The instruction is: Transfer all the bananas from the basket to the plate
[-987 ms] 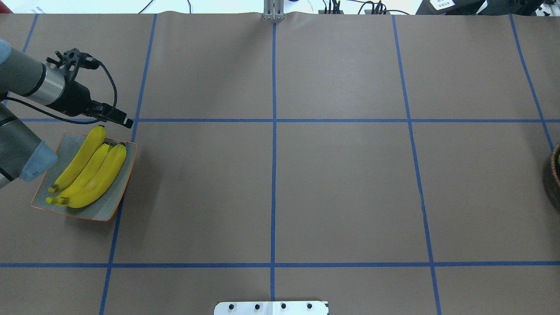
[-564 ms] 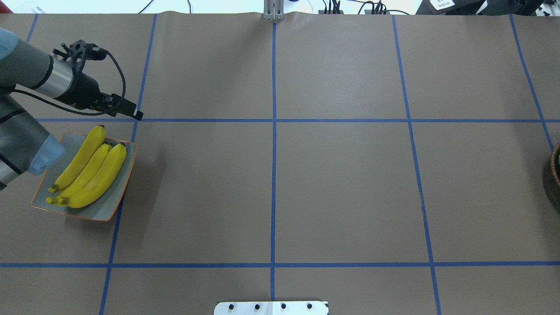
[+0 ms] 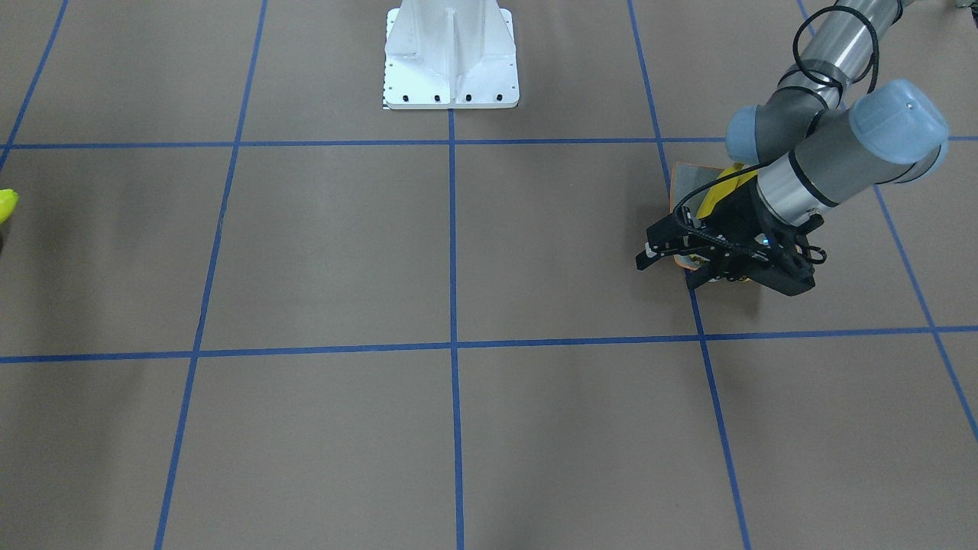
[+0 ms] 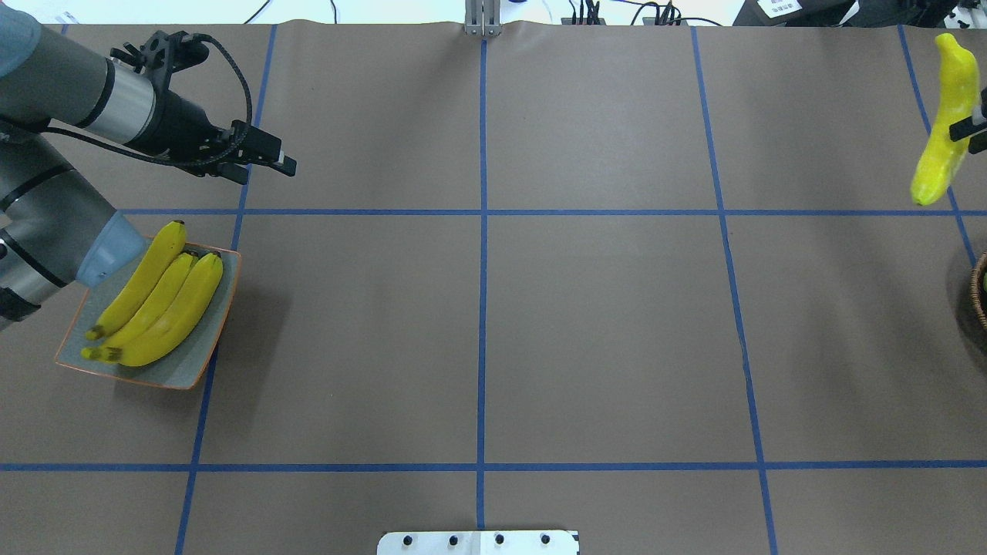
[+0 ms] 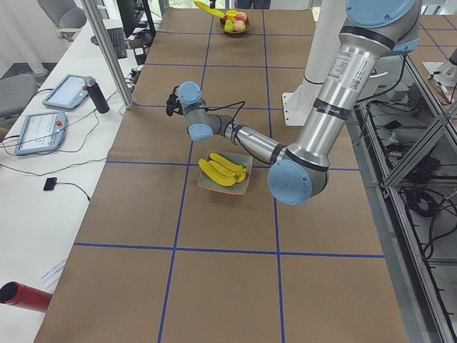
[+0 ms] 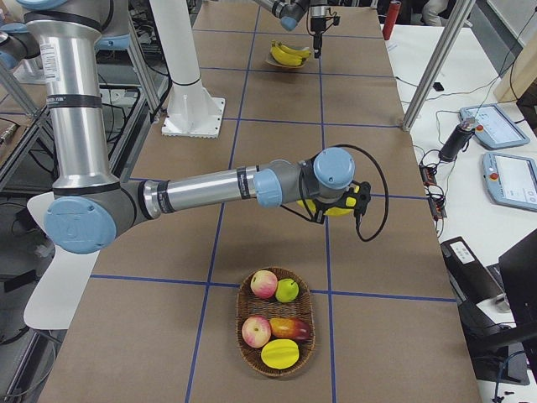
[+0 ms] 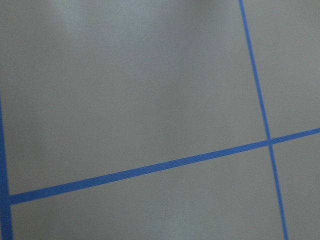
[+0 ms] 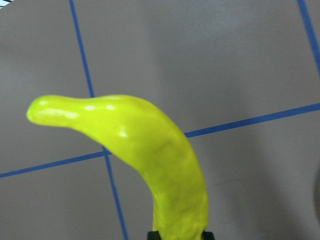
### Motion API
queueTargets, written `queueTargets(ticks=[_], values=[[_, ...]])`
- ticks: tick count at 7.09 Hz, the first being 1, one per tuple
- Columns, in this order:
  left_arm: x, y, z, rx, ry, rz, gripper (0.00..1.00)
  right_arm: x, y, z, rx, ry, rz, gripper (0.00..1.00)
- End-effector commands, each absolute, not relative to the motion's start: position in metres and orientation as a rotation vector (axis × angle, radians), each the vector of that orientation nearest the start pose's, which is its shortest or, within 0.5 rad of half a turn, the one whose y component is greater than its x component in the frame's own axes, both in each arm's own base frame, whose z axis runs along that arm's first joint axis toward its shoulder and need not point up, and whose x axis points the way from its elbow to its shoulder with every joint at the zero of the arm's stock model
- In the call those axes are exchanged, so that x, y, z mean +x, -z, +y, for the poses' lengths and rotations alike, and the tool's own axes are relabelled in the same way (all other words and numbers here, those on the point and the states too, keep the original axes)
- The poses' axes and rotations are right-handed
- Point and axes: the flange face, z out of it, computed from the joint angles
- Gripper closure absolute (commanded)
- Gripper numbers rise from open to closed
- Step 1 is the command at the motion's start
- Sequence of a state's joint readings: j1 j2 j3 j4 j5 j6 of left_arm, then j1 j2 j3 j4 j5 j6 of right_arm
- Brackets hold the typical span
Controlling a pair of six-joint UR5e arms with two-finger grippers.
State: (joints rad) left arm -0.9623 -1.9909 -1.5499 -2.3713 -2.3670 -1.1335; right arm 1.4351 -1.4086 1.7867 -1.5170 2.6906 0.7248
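Note:
Three yellow bananas (image 4: 158, 301) lie side by side on the grey-blue plate (image 4: 189, 358) with an orange rim, at the table's left. My left gripper (image 4: 281, 160) hovers above the table beyond and to the right of the plate; it is open and empty. In the front-facing view, the left arm hides most of the plate (image 3: 686, 177). My right gripper (image 6: 337, 201) is shut on a fourth banana (image 4: 942, 123) and holds it in the air at the right edge of the overhead view. In the right wrist view the banana (image 8: 165, 155) sticks out upward from the fingers.
A woven basket (image 6: 243, 357) holding apples and other fruit stands on the table's right end, near the right gripper. Its rim shows at the overhead view's right edge (image 4: 979, 301). The robot's white base (image 3: 451, 53) stands at the table's near edge. Blue tape lines cross the brown table.
My left gripper has moved away from the plate, farther out and toward the table's middle. The banana held by my right gripper has come into the overhead view at the right edge.

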Motion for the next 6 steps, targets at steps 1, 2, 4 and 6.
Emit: queueTargets(ticks=[1,2,4,6], values=[[0.322,-0.296,-0.555,0.19,-0.012,1.359,0.0,-0.074,-0.365,-0.561,-0.147,-0.286,-1.194,1.0],[0.33,-0.272,-0.554,0.159,0.03,1.395,0.0,-0.101,-0.338,-0.564,-0.178,-0.285,-1.202,1.0],[0.337,-0.238,-0.534,0.127,0.065,1.558,0.0,-0.149,-0.299,-0.56,-0.228,-0.263,-1.218,1.0],[0.381,-0.178,-0.495,0.126,-0.071,1.65,0.0,-0.181,-0.288,-0.55,-0.217,-0.179,-1.237,1.0]])
